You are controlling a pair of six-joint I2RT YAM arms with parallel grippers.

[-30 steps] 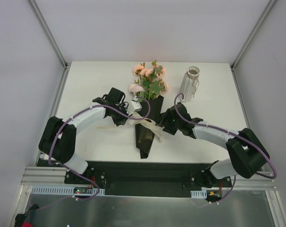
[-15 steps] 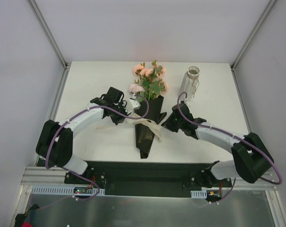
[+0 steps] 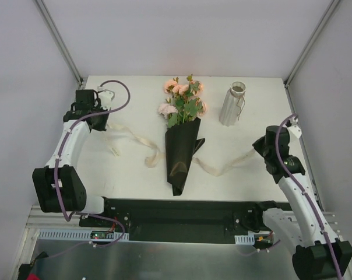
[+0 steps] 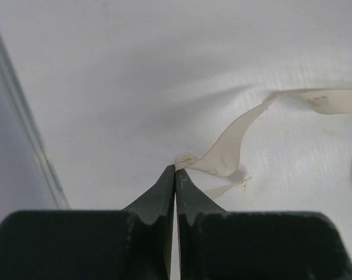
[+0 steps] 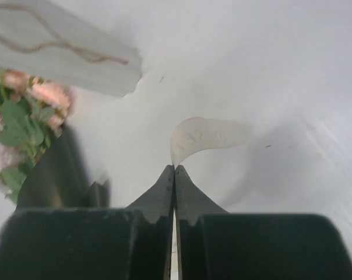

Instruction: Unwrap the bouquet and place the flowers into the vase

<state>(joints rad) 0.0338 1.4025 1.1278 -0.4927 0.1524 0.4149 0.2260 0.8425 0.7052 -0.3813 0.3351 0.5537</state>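
Top view: bouquet of peach-pink roses in a glossy black paper cone (image 3: pixel 182 153) lies mid-way on the white table (image 3: pixel 123 175), blooms toward the far edge. Pale ribbed cylindrical vase (image 3: pixel 232 105) stands upright just right of the blooms. Cream ribbon (image 3: pixel 135 139) trails out on both sides of the cone.

Left wrist: my left gripper (image 4: pixel 175 170) clenched on one ribbon end.

Right wrist: my right gripper (image 5: pixel 174 169) pinched on the other end.

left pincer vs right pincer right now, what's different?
1. The left pincer sits near the far left corner of the table. The right pincer sits by the right edge, nearer the front.
2. A long strip of ribbon trails from the left pincer. Past the right pincer, its wrist view shows only a short rounded tip.
Shared: both are shut on a ribbon end, well clear of the bouquet.
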